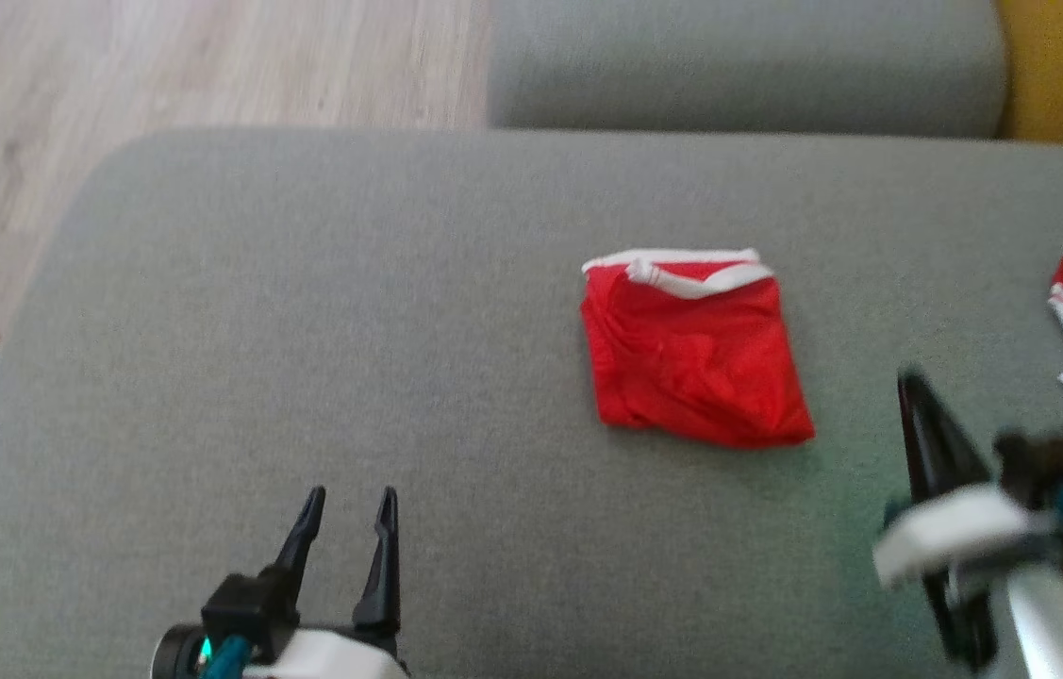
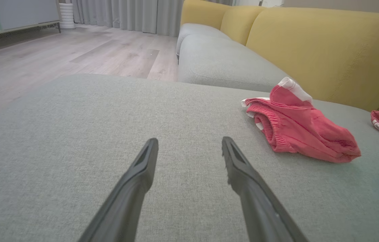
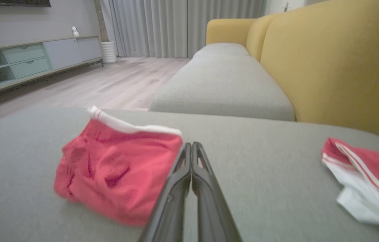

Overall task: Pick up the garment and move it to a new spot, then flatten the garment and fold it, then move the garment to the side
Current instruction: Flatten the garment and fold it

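Grey cushion (image 3: 260,188) under the right gripper (image 3: 192,145); second grey seat (image 3: 223,87) ahead of it; yellow backrest (image 3: 337,67) to its right. Pale wood floor (image 3: 115,84) ahead-left, low cabinet (image 3: 31,60) against grey wall (image 3: 24,20). Grey curtains (image 3: 182,27) far ahead, white ribbed cylinder (image 3: 108,52) at their left end.

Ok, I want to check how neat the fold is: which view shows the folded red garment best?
The head view: it looks down on the whole red garment, outline and white band clear. The left wrist view shows it low, side-on. The right wrist view blurs it, the shut right pincer overlapping its edge.
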Controlling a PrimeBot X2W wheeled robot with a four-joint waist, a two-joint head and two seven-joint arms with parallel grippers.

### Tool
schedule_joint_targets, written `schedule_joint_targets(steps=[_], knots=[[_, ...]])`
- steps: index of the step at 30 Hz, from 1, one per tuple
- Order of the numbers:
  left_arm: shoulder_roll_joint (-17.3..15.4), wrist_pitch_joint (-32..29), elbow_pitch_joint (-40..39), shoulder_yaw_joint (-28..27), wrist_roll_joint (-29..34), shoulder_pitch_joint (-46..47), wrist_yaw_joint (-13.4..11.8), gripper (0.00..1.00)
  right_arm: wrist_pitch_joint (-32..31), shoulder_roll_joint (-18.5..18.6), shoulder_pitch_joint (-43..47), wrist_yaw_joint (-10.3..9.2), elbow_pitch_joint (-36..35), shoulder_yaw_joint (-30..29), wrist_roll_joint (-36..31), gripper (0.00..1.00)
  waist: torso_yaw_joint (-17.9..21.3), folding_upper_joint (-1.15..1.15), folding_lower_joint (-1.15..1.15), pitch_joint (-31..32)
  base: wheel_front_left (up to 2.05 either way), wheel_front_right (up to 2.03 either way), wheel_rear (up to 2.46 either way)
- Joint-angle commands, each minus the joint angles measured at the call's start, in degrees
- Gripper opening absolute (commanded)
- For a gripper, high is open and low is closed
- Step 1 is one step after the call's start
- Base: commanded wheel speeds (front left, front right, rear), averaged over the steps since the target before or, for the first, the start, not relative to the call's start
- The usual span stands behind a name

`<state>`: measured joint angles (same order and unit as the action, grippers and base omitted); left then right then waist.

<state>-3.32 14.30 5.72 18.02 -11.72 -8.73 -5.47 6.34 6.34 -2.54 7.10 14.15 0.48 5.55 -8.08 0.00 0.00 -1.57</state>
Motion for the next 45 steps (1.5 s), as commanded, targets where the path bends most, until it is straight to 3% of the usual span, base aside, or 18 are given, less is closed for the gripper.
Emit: schedule_joint_targets(steps=[1, 10, 19, 29, 35, 40, 45], knots=[[0.38, 0.70, -2.00, -1.43, 0.28, 4.02, 0.27, 1.00, -0.22, 1.31, -5.56, 0.39, -1.27, 1.84, -0.01, 0.00, -1.10, 0.00, 0.00, -3.18, 0.00, 0.00, 0.00], [0.43, 0.70, -1.89, 2.64, -3.31, 9.82, -1.30, 1.00, -3.76, 2.07, -21.36, 0.39, 14.84, 9.94, -1.09, 0.00, -5.00, 0.00, 0.00, -9.83, 0.00, 0.00, 0.00], [0.44, 0.70, -1.64, 2.97, -4.58, 10.16, -2.85, 1.00, -1.35, -0.25, -23.57, 0.39, 24.15, 15.31, 0.07, 0.00, -5.78, 0.00, 0.00, -9.41, 0.00, 0.00, 0.00], [0.44, 0.70, -1.97, 3.39, -5.12, 10.46, -3.30, 1.00, -1.97, -1.69, -23.03, 0.39, 22.13, 29.93, 5.00, 0.00, -5.58, 0.00, 0.00, -9.80, 0.00, 0.00, 0.00], [0.44, 0.70, -1.93, 3.43, -5.36, 10.09, -3.51, 1.00, -2.23, -1.67, -22.74, 0.39, 19.19, 35.80, 8.09, 0.00, -5.51, 0.00, 0.00, -8.99, 0.00, 0.00, 0.00], [0.44, 0.70, -2.15, 3.42, -5.37, 9.71, -3.71, 1.00, -2.93, -0.06, -22.91, 0.39, 16.13, 36.50, 9.62, 0.00, -5.11, 0.00, 0.00, -8.39, 0.00, 0.00, 0.00], [0.44, 0.70, -2.18, 3.66, -5.32, 9.30, -3.70, 1.00, -6.20, 2.92, -23.11, 0.39, 11.36, 33.64, 10.48, 0.00, -4.67, 0.00, 0.00, -7.44, 0.00, 0.00, 0.00]])
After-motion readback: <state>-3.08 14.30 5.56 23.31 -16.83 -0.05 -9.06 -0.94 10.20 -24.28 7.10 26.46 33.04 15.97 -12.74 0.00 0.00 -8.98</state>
